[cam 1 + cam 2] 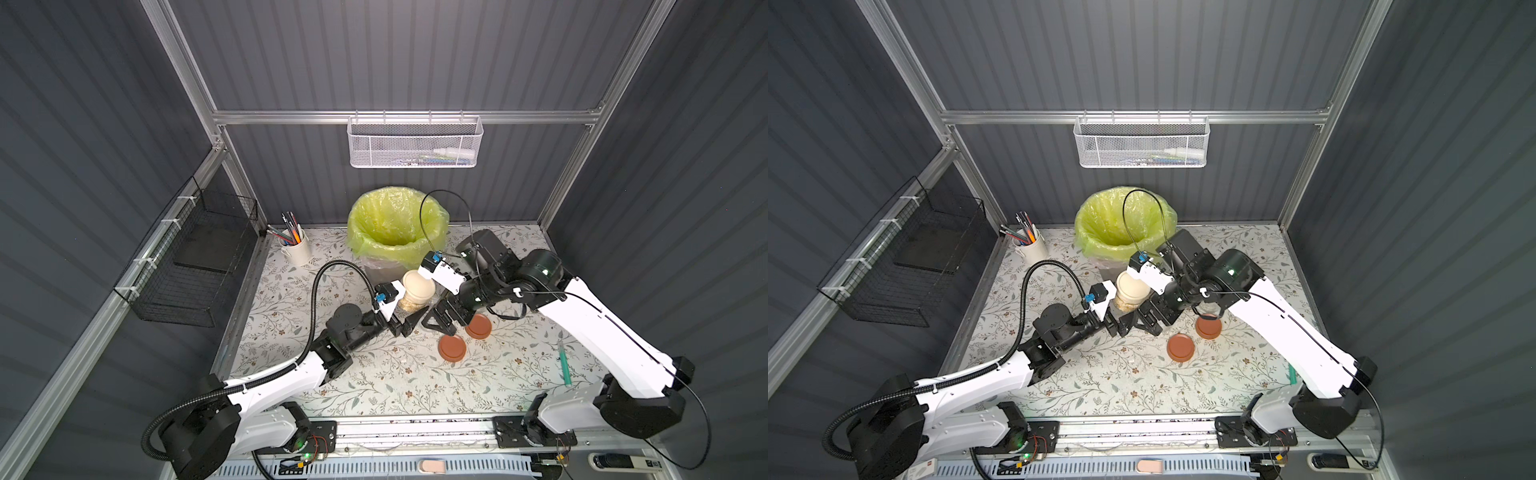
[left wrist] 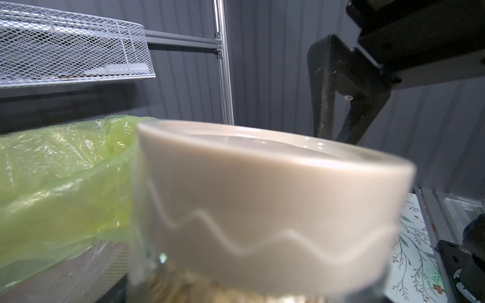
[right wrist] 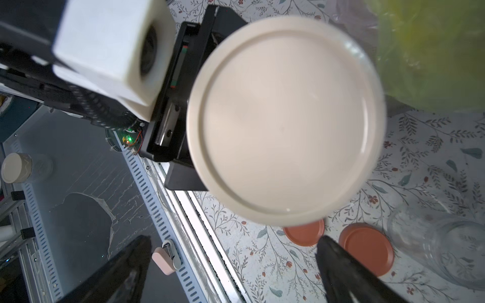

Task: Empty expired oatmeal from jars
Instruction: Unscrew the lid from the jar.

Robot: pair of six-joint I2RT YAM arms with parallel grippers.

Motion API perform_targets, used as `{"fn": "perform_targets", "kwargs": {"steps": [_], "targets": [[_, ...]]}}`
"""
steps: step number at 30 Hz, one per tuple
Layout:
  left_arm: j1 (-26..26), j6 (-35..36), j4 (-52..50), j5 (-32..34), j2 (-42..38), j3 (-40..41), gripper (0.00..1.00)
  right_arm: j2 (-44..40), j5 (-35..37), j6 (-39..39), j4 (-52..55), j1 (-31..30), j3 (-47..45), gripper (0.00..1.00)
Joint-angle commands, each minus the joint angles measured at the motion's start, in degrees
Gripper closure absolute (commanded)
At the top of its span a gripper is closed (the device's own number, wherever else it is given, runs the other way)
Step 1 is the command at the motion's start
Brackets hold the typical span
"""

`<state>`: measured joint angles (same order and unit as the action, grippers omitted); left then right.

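Left gripper, centre of both top views: jaws closed on the lower glass of the cream-lidded jar, which it holds up above the floral table, just in front of the bin. Cream lid sits on the jar's mouth and fills the middle of the right wrist view. Oatmeal shows as a pale grainy band through the glass under the lid, at the lower edge of the left wrist view.

Right gripper: jaws spread wide, holding nothing. Its dark fingers stand at the lower edge of the right wrist view, apart from the lid.

Lidless clear jar, lower right of that view, stands on the table; the floral pattern shows through its glass. Terracotta lids, two, lie flat on the table right of centre, near each other.

Bin, upper centre, is lined with a yellow-green bag; what lies at its bottom cannot be told. White pen cup, left of the bin, holds pens. White mesh basket, on the rear rail, holds a few items too small to name. Black wire basket, left wall, holds a dark flat slab.
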<state>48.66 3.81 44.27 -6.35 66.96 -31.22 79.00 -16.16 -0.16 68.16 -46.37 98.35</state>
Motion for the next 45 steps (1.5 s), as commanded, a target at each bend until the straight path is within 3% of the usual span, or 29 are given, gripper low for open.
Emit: {"fn": "perform_targets", "kwargs": {"steps": [1,3,7,16,20,25,34,45], "targets": [[-0.29,0.55,3.34,0.56,-0.58,-1.68,0.8,-3.0,-0.39,4.14,-4.14,1.72,-2.35,0.01],[-0.17,1.37,2.31,0.55,-0.28,-2.08,0.8,-4.73,1.03,8.89,-6.66,4.02,-3.24,0.01],[-0.24,3.78,-0.11,0.98,0.22,-3.07,0.81,-4.04,-6.24,26.58,-2.7,12.67,0.57,0.06],[-0.19,7.64,-0.41,1.6,2.17,-4.16,0.82,-1.37,-8.01,52.56,4.2,12.88,1.77,0.04],[-0.18,8.65,-0.34,1.43,2.35,-4.02,0.83,2.38,-7.04,55.49,9.0,12.1,6.11,0.04],[-0.17,9.28,0.32,1.67,2.83,-3.57,0.82,4.36,-6.79,60.68,5.61,10.43,6.19,0.05],[-0.22,9.19,0.53,0.89,3.44,-3.93,0.82,11.81,-5.66,61.27,7.15,9.57,15.81,0.05],[-0.22,8.53,0.11,1.16,2.57,-3.82,0.82,15.56,-7.48,61.21,5.91,9.35,17.56,0.06]]}}
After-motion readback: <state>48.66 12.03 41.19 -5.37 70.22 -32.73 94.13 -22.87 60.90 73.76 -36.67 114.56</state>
